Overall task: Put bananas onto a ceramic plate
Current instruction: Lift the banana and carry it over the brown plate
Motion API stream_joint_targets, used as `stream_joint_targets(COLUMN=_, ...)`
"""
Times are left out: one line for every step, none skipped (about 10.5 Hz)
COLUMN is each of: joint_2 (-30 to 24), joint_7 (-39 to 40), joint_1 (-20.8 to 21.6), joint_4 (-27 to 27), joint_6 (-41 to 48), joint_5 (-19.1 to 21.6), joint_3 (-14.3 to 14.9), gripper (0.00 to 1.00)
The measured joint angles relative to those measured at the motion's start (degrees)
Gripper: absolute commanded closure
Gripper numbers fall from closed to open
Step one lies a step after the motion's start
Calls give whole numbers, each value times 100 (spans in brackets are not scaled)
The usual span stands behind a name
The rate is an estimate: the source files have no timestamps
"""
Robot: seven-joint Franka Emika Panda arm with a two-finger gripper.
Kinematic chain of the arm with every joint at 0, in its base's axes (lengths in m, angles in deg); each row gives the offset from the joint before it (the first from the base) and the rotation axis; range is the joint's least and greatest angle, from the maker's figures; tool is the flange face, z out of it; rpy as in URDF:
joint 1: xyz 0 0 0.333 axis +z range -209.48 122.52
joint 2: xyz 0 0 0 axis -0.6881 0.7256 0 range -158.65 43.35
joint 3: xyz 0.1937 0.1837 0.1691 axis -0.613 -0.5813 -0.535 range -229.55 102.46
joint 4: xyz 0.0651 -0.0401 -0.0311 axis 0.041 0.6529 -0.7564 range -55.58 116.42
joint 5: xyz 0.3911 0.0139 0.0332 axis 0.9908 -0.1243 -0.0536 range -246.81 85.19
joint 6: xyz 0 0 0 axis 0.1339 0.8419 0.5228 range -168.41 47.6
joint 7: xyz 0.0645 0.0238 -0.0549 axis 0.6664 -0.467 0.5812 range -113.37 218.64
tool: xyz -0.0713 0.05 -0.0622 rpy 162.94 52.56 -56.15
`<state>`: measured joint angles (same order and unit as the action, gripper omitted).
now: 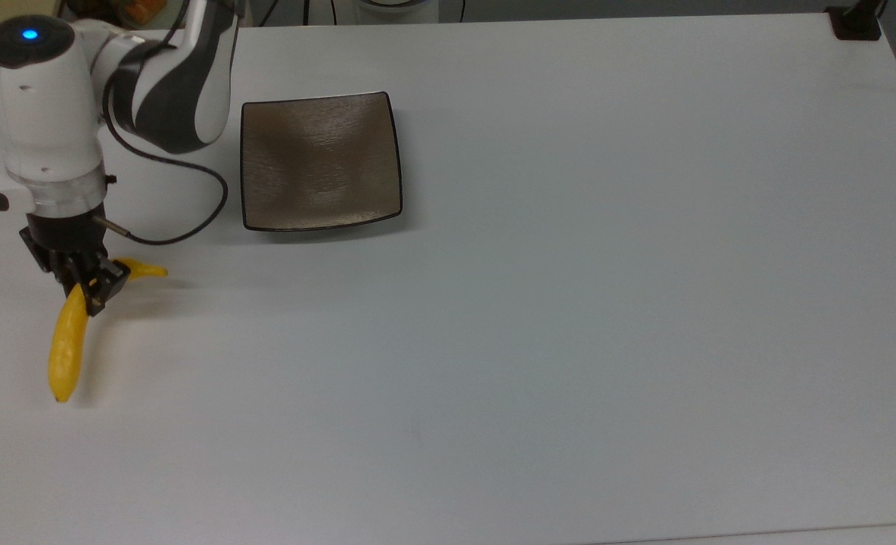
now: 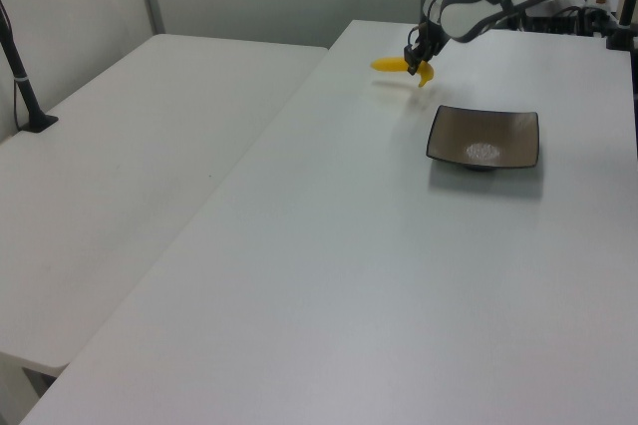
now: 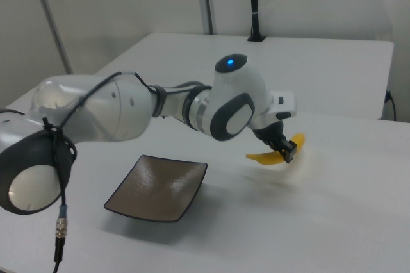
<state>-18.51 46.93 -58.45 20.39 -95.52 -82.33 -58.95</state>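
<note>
White table [image 1: 569, 303] surface carries the whole scene, with pale wall panels behind it in the left view and the right view. At the top view's left edge, the gripper [image 1: 85, 291] points down with its fingers [image 1: 98, 295] pinching the banana [image 1: 67, 348] near the bend of its curve. In the top view, the long part of the banana runs from the fingers toward the bottom of the frame, and a short yellow end sticks out toward the top view's right. In the right view, the banana [image 3: 275, 153] hangs clear of the table, with a soft shadow on the surface below it. In the left view, the banana [image 2: 396, 66] is likewise seen raised above the table, with a faint shadow underneath, and the gripper [image 2: 416, 56] holds it from above. Above the fingers sits the black gripper body, then the white wrist housing with a lit blue indicator [image 1: 29, 34] on its top. A black cable [image 1: 191, 219] leaves the gripper body and loops over the table toward the arm. The ceramic plate [image 1: 319, 160] lies flat on the table, well apart from the banana, toward the top view's right of the gripper; its brown-grey surface is bare. In the right view, the ceramic plate [image 3: 158, 186] lies toward the right view's left of the gripper, beneath the arm's forearm link. A black mount [image 1: 857, 23] stands at the table's corner in the top view's upper right.
</note>
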Motion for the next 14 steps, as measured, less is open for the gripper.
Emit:
stream_joint_targets(joint_2=-201, joint_7=126, joint_1=4, joint_4=2, joint_6=602, joint_5=0, joint_3=-28, gripper=98)
stream_joint_targets(joint_2=-405, joint_7=405, joint_1=21, joint_4=4, joint_6=1204, joint_5=0, joint_3=-65, gripper=98)
stream_joint_targets(joint_2=-626, joint_7=720, joint_1=57, joint_4=14, joint_6=1848, joint_5=0, joint_3=-105, gripper=98)
stream_joint_targets(joint_2=-862, joint_7=975, joint_1=96, joint_4=62, joint_6=2391, joint_5=0, joint_3=-145, gripper=98)
stream_joint_targets(joint_2=-1127, joint_7=1138, joint_1=117, joint_4=199, joint_6=2707, joint_5=1, joint_3=-212, gripper=98)
stream_joint_targets(joint_2=-1409, joint_7=1210, joint_1=136, joint_4=445, joint_6=2821, joint_5=1, joint_3=-271, gripper=97)
stream_joint_targets(joint_2=-1696, joint_7=1259, joint_1=168, joint_4=766, joint_6=2846, joint_5=1, joint_3=-307, gripper=97)
stream_joint_targets(joint_2=-1982, joint_7=1352, joint_1=224, joint_4=1112, joint_6=2849, joint_5=1, joint_3=-326, gripper=97)
stream_joint_targets(joint_2=-2268, joint_7=1401, joint_1=310, joint_4=1452, joint_6=2852, joint_5=13, joint_3=-332, gripper=97)
stream_joint_targets(joint_2=-2533, joint_7=1422, joint_1=406, joint_4=1753, joint_6=2933, joint_5=50, joint_3=-335, gripper=97)
stream_joint_targets(joint_2=-2787, joint_7=1430, joint_1=524, joint_4=1996, joint_6=3226, joint_5=76, joint_3=-339, gripper=82)
stream_joint_targets(joint_2=-2995, joint_7=1433, joint_1=649, joint_4=2149, joint_6=3613, joint_5=96, joint_3=-341, gripper=21)
stream_joint_targets(joint_2=-3140, joint_7=1433, joint_1=775, joint_4=2248, joint_6=3927, joint_5=131, joint_3=-343, gripper=0)
stream_joint_targets(joint_2=-3196, joint_7=1433, joint_1=860, joint_4=2305, joint_6=4063, joint_5=140, joint_3=-343, gripper=0)
